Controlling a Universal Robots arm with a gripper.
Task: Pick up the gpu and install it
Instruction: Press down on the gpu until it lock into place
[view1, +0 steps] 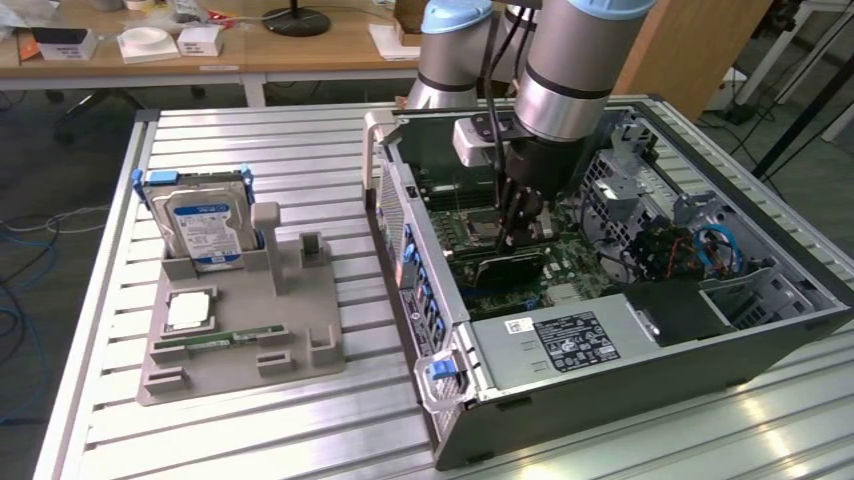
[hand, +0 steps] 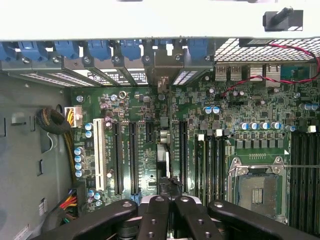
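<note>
Claw of mine (view1: 518, 232) pinching the thin dark gpu card (view1: 511, 264) on edge, green motherboard (hand: 200, 150) directly beneath, open black computer case (view1: 747, 330) around it

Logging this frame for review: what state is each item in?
gpu: gripped on edge over the motherboard.
end effector: shut on the gpu.
computer case: side open.
hard drive: upright in holder.
memory stick: on its long edge in holder.
CPU socket: empty.
</note>
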